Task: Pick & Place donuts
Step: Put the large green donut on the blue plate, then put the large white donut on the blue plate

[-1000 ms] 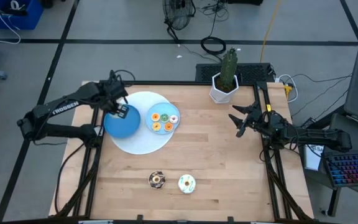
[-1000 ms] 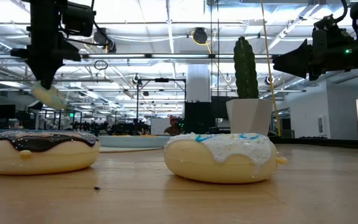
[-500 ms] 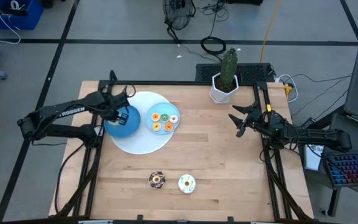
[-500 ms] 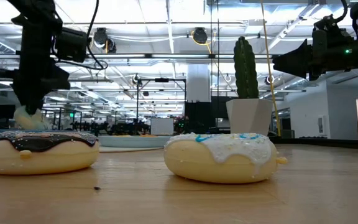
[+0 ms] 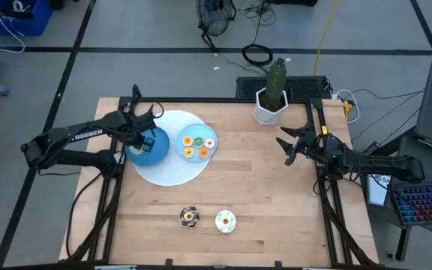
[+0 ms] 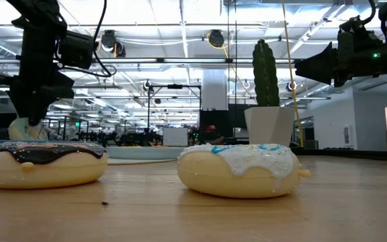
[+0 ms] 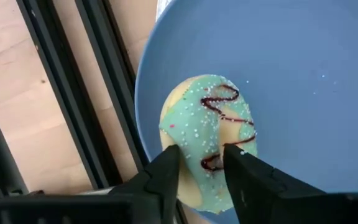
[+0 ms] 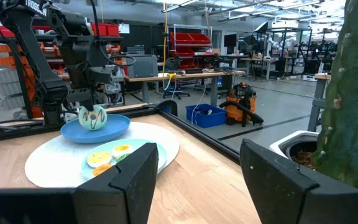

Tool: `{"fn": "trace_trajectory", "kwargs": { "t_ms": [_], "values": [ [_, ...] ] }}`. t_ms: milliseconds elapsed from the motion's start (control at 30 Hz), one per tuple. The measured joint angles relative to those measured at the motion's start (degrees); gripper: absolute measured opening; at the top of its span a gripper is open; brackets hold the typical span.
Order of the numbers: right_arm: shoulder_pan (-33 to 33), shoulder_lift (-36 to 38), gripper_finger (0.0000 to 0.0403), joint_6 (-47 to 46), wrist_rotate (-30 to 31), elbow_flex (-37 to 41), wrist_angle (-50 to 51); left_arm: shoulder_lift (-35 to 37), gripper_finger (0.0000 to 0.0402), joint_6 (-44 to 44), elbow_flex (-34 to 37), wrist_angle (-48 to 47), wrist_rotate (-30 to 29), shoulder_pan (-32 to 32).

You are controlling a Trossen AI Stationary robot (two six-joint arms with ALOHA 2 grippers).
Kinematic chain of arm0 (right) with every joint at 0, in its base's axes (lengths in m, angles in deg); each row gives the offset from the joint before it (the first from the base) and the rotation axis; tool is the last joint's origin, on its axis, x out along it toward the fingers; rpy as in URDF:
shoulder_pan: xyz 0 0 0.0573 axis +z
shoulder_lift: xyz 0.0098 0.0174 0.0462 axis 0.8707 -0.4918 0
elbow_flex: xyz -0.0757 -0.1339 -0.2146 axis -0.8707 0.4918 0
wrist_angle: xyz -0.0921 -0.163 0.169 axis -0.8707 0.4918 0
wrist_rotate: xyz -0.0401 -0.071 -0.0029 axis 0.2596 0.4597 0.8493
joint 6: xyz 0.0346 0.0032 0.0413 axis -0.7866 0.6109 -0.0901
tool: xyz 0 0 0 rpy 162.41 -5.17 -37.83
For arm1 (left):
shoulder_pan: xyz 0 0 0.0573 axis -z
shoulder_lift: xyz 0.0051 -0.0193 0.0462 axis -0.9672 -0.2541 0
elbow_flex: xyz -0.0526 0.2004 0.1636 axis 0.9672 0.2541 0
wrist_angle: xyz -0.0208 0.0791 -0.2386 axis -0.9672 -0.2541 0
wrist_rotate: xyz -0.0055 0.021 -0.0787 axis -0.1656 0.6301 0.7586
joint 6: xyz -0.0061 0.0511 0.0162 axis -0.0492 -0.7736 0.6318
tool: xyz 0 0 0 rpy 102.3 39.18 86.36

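Note:
My left gripper (image 5: 144,133) is over the dark blue bowl (image 5: 147,150) at the table's far left, letting go of a green-iced donut (image 7: 210,118) with a chocolate squiggle. The right wrist view shows this donut (image 8: 92,117) standing on edge inside the bowl (image 8: 96,130). Several orange and yellow donuts lie on the light blue plate (image 5: 198,143). A chocolate donut (image 5: 189,217) and a white-iced donut (image 5: 225,221) lie flat on the wood near the table's near edge. My right gripper (image 5: 287,150) is open and waits at the table's right edge. My left gripper is opening across the green donut's ring, one finger (image 7: 166,168) at each flat face, at the edge (image 7: 202,177) nearest the wrist. The fingers come from above, pointing down. The donut stands on edge, its lower part within the bowl; whether it touches the bowl's floor, I cannot tell.
The bowl and the light blue plate sit on a large white round mat (image 5: 172,169). A potted cactus (image 5: 271,96) stands at the far edge. Black frame rails run along the table's left and right sides. Bare wood lies between the mat and the two near donuts.
My left gripper has come down with the green donut from above the bowl into it, then nearly stopped and begun to let it go. My right arm has kept still.

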Motion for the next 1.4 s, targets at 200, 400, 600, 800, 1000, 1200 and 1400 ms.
{"fn": "trace_trajectory", "kwargs": {
  "t_ms": [200,400,600,800,1000,1200,1400],
  "values": [
    [0.0,0.0,0.0212,0.0,0.0,0.0,0.0,0.0,0.0178,-2.3,0.0,2.8,-0.5,0.0],
    [0.0,0.0,0.0212,0.0,0.0,0.0,0.0,0.0,0.0226,-6.2,0.0,6.3,-0.5,0.0],
    [0.0,0.0,0.0212,0.0,0.0,0.0,0.0,0.0,0.0252,-8.1,-0.3,9.0,-0.1,0.0],
    [0.0,0.0,0.0212,0.0,0.0,0.0,0.0,0.0,0.0258,-7.9,-3.7,8.9,-1.2,0.0],
    [0.0,0.0,0.0212,0.0,0.0,0.0,0.0,0.0,0.0248,-7.8,-9.3,8.9,-7.2,0.0],
    [0.0,0.0,0.0212,-0.5,0.0,0.0,0.0,0.0,0.0250,-10.3,-14.8,13.4,-9.4,0.2],
    [0.0,0.0,0.0212,-3.3,-9.3,0.0,-0.1,0.0,0.0251,-17.8,-15.1,25.9,-8.3,4.3]
  ]
}}
